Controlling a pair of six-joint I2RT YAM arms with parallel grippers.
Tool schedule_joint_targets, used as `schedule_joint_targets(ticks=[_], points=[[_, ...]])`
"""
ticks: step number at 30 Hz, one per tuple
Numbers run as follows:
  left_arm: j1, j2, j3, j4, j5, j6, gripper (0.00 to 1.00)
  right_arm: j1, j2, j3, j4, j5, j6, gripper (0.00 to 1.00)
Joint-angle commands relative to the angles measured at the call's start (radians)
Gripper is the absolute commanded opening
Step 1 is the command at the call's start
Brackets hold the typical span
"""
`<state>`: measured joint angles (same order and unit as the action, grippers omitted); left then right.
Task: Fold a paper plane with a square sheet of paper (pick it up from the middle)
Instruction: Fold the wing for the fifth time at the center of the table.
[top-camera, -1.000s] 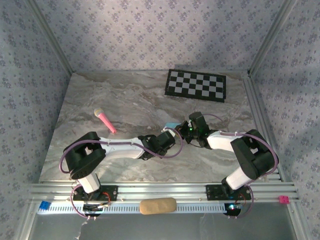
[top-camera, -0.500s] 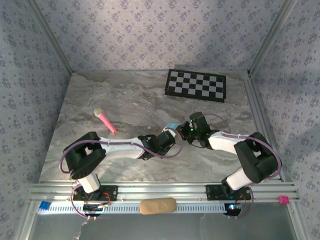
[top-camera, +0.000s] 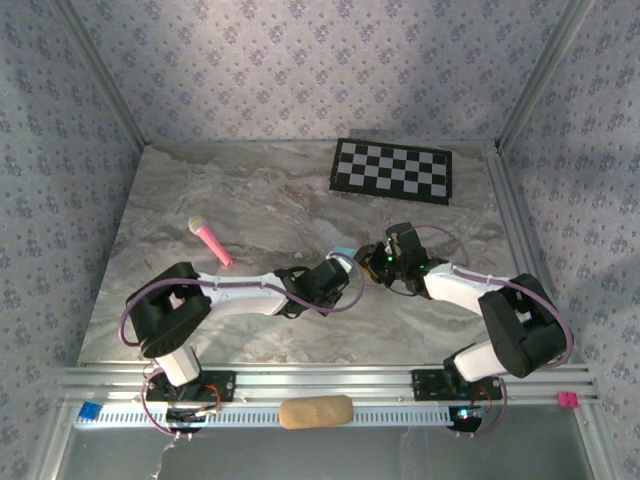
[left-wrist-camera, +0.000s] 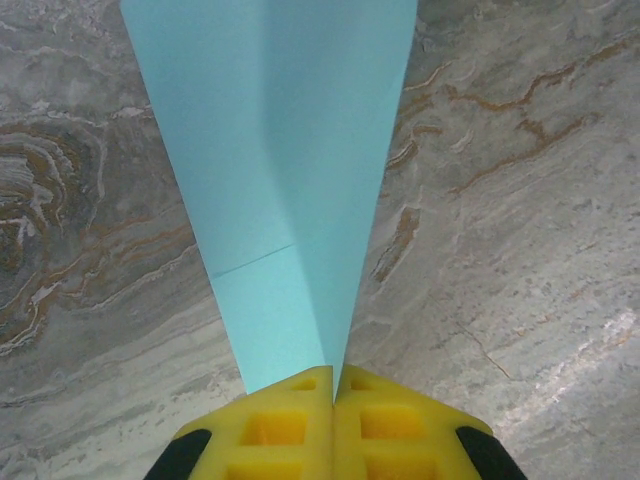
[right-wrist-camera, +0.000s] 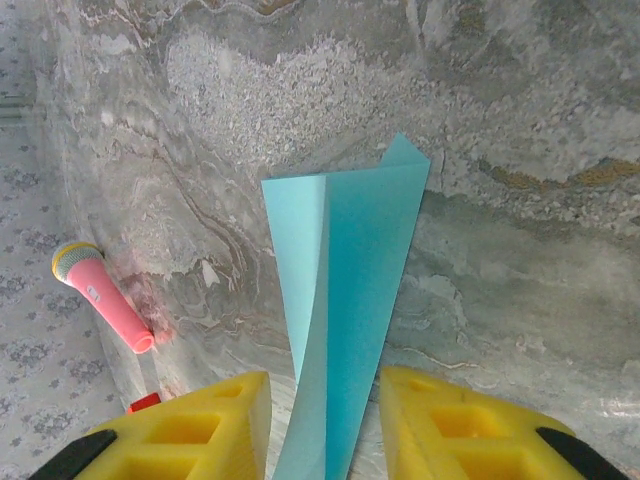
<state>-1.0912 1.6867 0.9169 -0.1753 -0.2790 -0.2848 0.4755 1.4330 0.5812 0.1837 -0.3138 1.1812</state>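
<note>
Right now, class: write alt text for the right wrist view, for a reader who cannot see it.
A narrow, folded light blue paper plane rises between two yellow jaws that stand apart, above a grey marble table. A pink toy microphone lies on the table at left.

At the middle of the surface, the folded sheet of paper is clamped at one end in the left gripper and flanked by the right gripper. A toy microphone lies well left. A checkerboard mat lies behind, far right.
</note>
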Motion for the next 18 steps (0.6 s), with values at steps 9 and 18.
schedule_joint_targets(ticks=[9, 18], points=[[0.001, -0.022, -0.009, 0.017, 0.006, 0.025, 0.04, 0.0, 0.087, 0.062, 0.001, -0.06, 0.036, 0.31], [-0.002, -0.012, -0.016, 0.004, -0.026, 0.044, 0.14, -0.001, 0.081, 0.072, -0.01, -0.062, 0.035, 0.05]])
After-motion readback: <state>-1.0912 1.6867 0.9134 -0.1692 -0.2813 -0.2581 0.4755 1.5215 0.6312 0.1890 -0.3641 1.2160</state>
